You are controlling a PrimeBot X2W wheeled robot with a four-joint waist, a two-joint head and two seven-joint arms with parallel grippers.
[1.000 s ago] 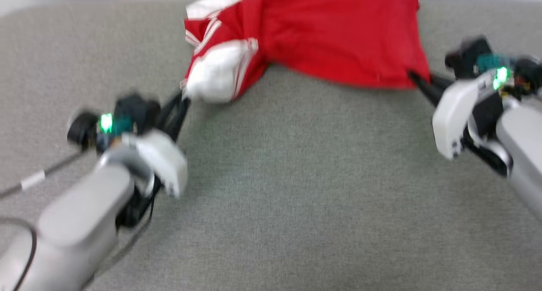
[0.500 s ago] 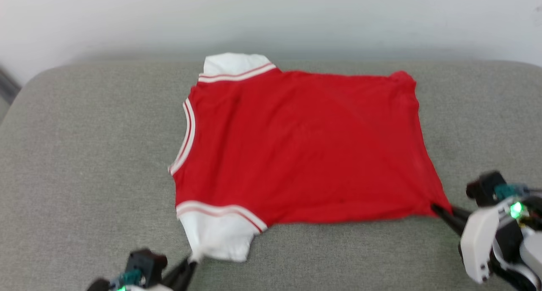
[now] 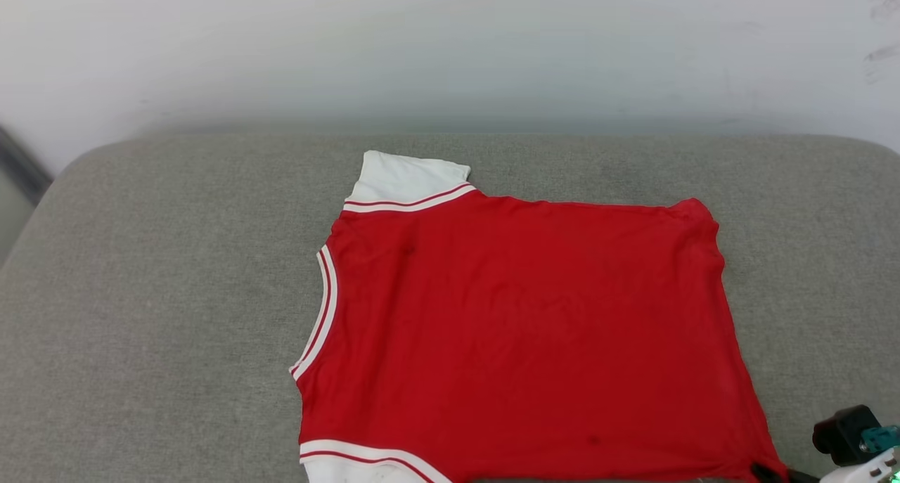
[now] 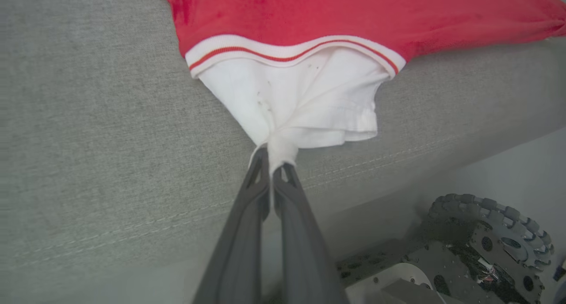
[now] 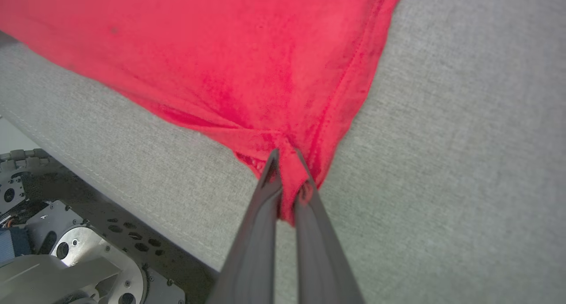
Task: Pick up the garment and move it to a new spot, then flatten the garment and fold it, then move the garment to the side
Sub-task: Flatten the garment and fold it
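The garment (image 3: 520, 328), a red jersey with white sleeves and red-and-white striped trim, lies spread flat and back side up on the grey cushion (image 3: 176, 293). In the left wrist view my left gripper (image 4: 274, 160) is shut on the bunched edge of the near white sleeve (image 4: 300, 100), close to the cushion's front edge. My right gripper (image 5: 285, 162) is shut on the garment's near red hem corner (image 5: 305, 131), pulling it to a point. In the head view the right gripper (image 3: 763, 472) shows at the bottom right, at the same corner. No lettering is visible.
A pale wall (image 3: 450, 47) stands behind the cushion. The cushion's front seam (image 4: 132, 228) runs just under both grippers. Beyond that edge sit the robot's base and a roller wheel (image 4: 495, 233), with more of the base (image 5: 66, 251) in the right wrist view.
The head camera has tilted up. The garment, bunched at the far side a second ago, is now drawn out flat towards the near edge. Both grippers kept their hold.
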